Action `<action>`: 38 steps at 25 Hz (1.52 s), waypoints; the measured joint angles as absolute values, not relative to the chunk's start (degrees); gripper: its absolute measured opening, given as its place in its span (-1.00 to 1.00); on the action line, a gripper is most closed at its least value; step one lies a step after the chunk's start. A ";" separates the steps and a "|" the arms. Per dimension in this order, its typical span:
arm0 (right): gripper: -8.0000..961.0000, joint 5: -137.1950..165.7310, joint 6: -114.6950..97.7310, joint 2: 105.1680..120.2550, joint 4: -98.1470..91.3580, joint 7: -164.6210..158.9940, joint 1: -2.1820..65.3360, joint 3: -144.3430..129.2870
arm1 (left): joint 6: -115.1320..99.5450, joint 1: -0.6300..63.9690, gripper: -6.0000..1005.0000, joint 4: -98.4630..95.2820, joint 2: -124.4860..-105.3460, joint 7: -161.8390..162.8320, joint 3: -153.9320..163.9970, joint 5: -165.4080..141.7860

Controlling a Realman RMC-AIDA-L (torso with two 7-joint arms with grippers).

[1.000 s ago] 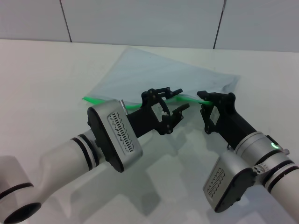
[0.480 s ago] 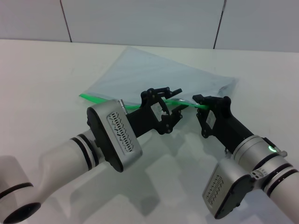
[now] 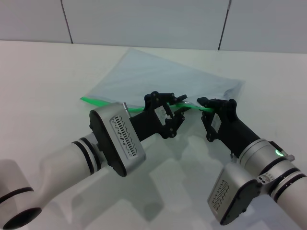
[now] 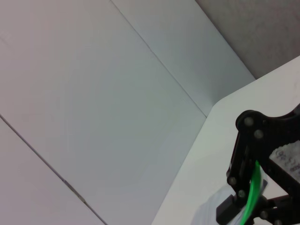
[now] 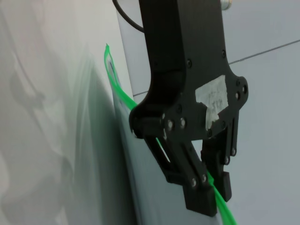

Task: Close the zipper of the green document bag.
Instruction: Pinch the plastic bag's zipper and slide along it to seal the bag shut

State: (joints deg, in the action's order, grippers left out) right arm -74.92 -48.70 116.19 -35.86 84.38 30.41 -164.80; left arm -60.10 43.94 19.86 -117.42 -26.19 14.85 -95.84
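The green document bag (image 3: 153, 76) lies flat on the white table, a pale bluish-grey pouch. Its zipper (image 3: 103, 102) is the bright green strip along the near edge. My left gripper (image 3: 176, 106) is closing on the strip near its middle. My right gripper (image 3: 207, 106) is shut on the strip's right end, which is raised a little off the table. In the right wrist view, black fingers (image 5: 197, 197) pinch the zipper (image 5: 119, 91). The left wrist view shows the zipper (image 4: 253, 187) between the closing fingers of a black gripper. I cannot make out the slider.
The white table (image 3: 43, 76) extends to the left and front of the bag. A grey panelled wall (image 3: 144, 19) stands behind the table's far edge. Both forearms cross the front of the table.
My left gripper's fingers have drawn closer together on the green strip. My right gripper has moved a little to the left with the strip's end, and the bag has shifted slightly left.
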 joint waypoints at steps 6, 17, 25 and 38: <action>-0.88 -74.61 -48.70 116.19 -35.28 84.33 30.41 -164.80 | -59.98 43.91 -0.72 19.97 -117.46 -26.19 14.85 -95.79; -0.86 -74.51 -48.69 116.19 -34.28 83.89 30.37 -164.70 | -59.84 43.86 -0.82 20.04 -117.51 -26.19 14.85 -95.62; -0.85 -74.89 -49.60 116.19 -32.80 81.66 30.48 -164.37 | -59.79 43.74 -0.82 20.04 -117.51 -25.92 14.84 -95.61; -0.84 -77.31 -53.40 116.19 -28.07 76.85 30.77 -164.16 | -59.72 43.42 -0.82 19.74 -117.50 -25.72 14.35 -95.54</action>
